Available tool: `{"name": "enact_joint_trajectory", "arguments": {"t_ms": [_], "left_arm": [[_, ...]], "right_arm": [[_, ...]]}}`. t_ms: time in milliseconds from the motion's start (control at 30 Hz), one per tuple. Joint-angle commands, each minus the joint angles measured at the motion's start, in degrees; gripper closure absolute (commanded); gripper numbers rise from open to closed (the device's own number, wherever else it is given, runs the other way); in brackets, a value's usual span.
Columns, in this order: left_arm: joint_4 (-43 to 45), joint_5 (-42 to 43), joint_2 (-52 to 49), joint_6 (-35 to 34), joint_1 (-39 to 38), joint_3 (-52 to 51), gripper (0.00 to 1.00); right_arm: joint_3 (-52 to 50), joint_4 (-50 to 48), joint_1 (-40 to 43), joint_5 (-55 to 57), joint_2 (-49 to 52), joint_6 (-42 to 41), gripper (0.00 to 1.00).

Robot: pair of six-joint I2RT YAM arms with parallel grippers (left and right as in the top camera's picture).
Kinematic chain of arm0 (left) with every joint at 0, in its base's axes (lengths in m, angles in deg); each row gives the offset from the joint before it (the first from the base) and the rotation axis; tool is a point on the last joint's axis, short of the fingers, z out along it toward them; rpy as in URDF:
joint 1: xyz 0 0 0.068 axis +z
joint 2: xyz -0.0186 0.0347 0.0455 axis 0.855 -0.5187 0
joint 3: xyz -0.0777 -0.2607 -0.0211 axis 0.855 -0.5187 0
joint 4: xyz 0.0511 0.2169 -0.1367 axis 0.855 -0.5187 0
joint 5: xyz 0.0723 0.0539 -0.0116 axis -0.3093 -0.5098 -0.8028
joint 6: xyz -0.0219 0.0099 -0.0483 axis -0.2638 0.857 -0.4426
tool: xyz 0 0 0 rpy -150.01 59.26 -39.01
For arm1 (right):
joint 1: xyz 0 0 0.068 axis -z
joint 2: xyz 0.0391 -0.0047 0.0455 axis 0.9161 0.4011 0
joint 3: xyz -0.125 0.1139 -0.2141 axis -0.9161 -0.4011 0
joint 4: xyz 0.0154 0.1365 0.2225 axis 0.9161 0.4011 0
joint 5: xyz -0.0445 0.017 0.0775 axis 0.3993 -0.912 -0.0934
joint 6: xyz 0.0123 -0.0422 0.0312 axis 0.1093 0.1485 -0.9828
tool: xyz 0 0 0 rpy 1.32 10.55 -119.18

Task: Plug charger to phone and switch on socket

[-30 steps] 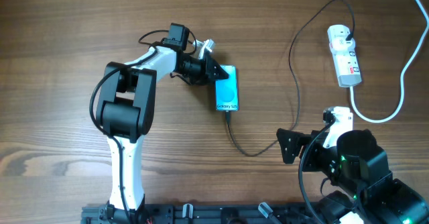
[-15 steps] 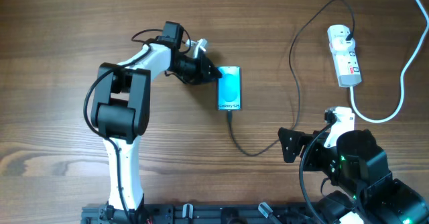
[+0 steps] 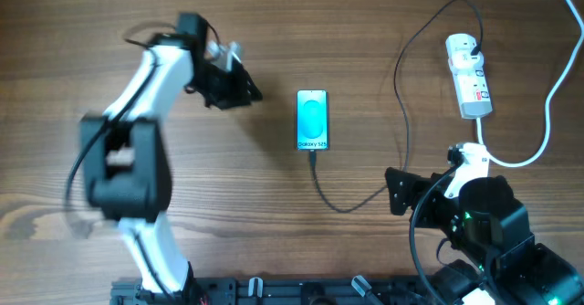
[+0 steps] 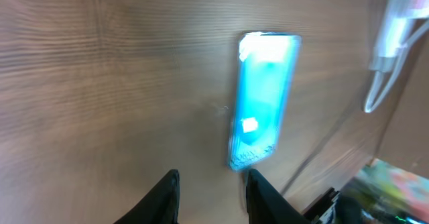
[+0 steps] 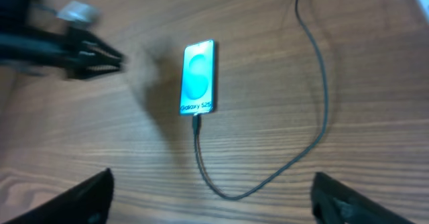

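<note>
The phone (image 3: 311, 120) lies flat mid-table, cyan screen up; it also shows in the left wrist view (image 4: 263, 100) and the right wrist view (image 5: 198, 77). The charger's black cable (image 3: 401, 113) runs from the phone's near end, where its plug tip (image 3: 312, 157) sits, round to the white socket (image 3: 467, 76) at the far right. My left gripper (image 3: 248, 93) is open and empty, well left of the phone; it is blurred. My right gripper (image 3: 394, 190) is open and empty near the front right, beside the cable's loop (image 5: 268, 177).
A thick white cord (image 3: 538, 131) loops from the socket along the table's right edge. The right arm's base (image 3: 484, 232) fills the front right corner. The left arm (image 3: 137, 131) stretches over the left half of the wooden table.
My left gripper has pulled away from the phone's left side and swung to the left and back. The phone stays put with the cable at its end. The right gripper barely moved.
</note>
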Motion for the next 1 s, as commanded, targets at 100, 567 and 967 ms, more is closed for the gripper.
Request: {"name": "enact_joint_trajectory", "arguments": {"t_ms": [100, 567, 967], "left_arm": [[-7.02, -10.49, 32.65, 3.34, -0.46, 1.99, 0.65], [-18.88, -22.77, 93.53, -3.48, -4.39, -10.54, 0.00], [-20.87, -21.05, 111.91, -7.39, 5.44, -25.18, 0.00]], "right_arm": [[0.59, -1.84, 0.11, 4.68, 0.13, -0.17, 0.14], [0.59, -2.03, 0.11, 6.93, 0.13, -0.24, 0.06], [0.59, 0.90, 0.11, 6.47, 0.13, -2.12, 0.01]]}}
